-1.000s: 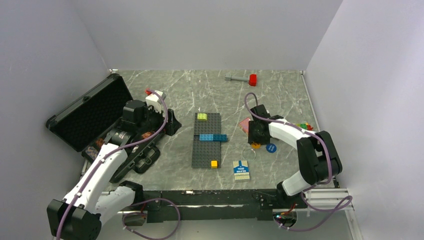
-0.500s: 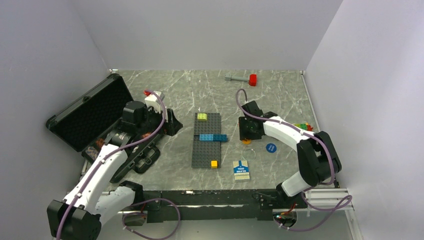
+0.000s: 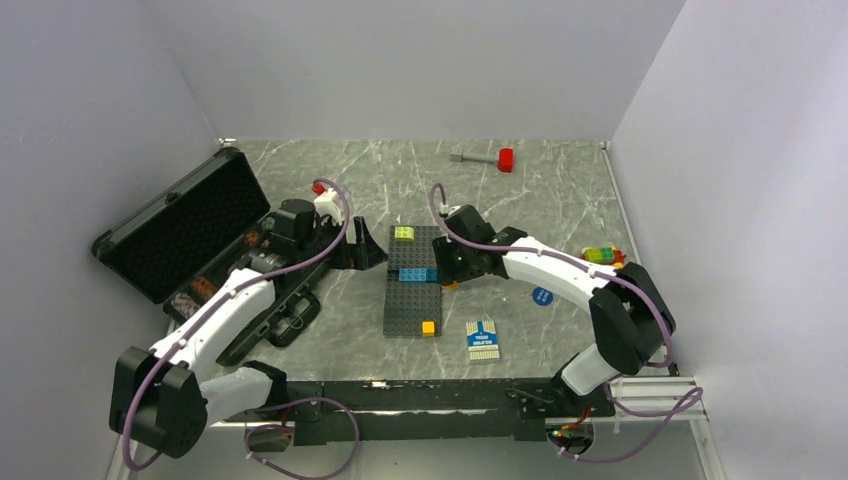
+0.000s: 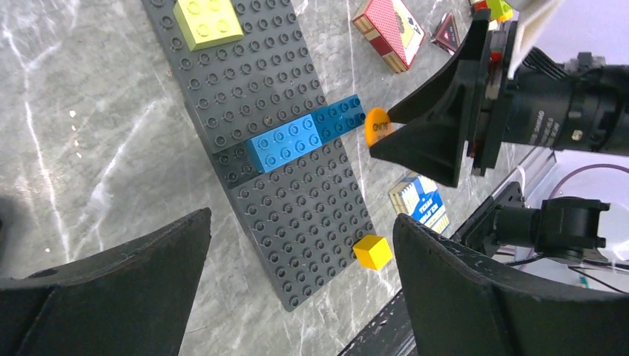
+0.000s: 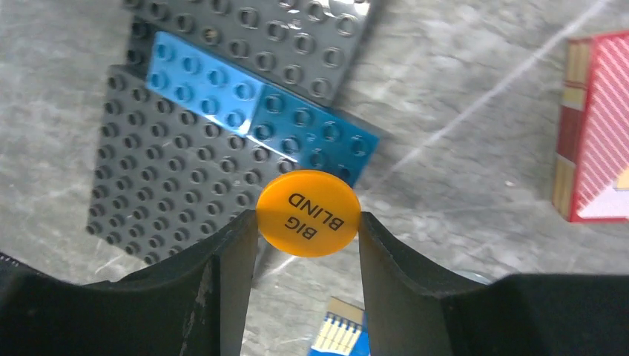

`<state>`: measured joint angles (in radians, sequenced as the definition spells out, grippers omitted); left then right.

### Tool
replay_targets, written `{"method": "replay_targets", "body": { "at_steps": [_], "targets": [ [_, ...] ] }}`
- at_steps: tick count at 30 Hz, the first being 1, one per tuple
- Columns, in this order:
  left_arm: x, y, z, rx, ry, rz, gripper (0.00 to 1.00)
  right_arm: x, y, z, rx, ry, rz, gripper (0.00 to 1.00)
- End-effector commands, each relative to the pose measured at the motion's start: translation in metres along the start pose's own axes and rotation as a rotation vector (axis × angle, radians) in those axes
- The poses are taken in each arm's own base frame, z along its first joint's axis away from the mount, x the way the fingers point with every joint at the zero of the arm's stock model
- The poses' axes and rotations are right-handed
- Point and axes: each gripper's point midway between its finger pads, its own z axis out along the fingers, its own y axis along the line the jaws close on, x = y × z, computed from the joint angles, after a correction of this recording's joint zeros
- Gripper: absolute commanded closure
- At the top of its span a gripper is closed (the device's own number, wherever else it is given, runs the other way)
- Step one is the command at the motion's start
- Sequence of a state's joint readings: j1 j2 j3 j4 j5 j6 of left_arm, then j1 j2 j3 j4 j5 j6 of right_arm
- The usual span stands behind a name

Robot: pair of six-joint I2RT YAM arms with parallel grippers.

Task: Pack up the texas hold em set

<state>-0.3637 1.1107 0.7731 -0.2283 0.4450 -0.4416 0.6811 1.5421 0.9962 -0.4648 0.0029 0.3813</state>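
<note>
The orange button (image 5: 308,211), printed BIG BLIND, is pinched by its edges in my right gripper (image 5: 308,222), above the right edge of the dark baseplate (image 3: 412,300). My left gripper (image 4: 300,222) hangs open and empty over the baseplate's left side, facing the right gripper (image 4: 415,137). The black case (image 3: 170,225) lies open at far left, partly under the left arm. The blue-white card pack (image 3: 483,340) lies near the front. The blue button (image 3: 542,296) is right of it. The pink card pack (image 4: 389,30) and red-triangle button (image 4: 447,33) lie behind the right arm.
The baseplate carries a lime brick (image 3: 404,233), blue bricks (image 3: 425,274) and a yellow cube (image 3: 428,327). A red-headed hammer (image 3: 490,158) lies at the back. Loose coloured bricks (image 3: 603,255) sit at the right. Grey walls close in three sides.
My right gripper carried the orange button left from the table's right part to the baseplate's edge. The left gripper shifted slightly right towards the baseplate.
</note>
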Motion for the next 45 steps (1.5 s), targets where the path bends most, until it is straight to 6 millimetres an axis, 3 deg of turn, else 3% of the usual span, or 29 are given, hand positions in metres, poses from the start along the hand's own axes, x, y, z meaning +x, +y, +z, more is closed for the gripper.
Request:
{"method": "replay_targets", "body": {
  "at_steps": [1, 7, 13, 33, 45],
  "targets": [
    [-0.012, -0.019, 0.009, 0.094, -0.011, -0.027, 0.05, -0.022, 0.041, -0.003, -0.126, -0.067, -0.094, 0.65],
    [0.002, -0.008, 0.027, 0.08, 0.086, -0.058, 0.1, -0.028, 0.071, -0.005, -0.185, -0.111, -0.183, 0.66],
    [0.012, -0.01, 0.039, 0.129, 0.148, -0.091, 0.14, -0.029, 0.086, -0.006, -0.223, -0.122, -0.221, 0.66],
    [0.043, -0.024, 0.057, 0.249, 0.307, -0.153, 0.25, -0.032, 0.112, -0.024, -0.282, -0.184, -0.319, 0.67],
    [0.053, -0.039, 0.066, 0.3, 0.358, -0.164, 0.4, -0.031, 0.114, -0.027, -0.263, -0.209, -0.352, 0.67]
  ]
}}
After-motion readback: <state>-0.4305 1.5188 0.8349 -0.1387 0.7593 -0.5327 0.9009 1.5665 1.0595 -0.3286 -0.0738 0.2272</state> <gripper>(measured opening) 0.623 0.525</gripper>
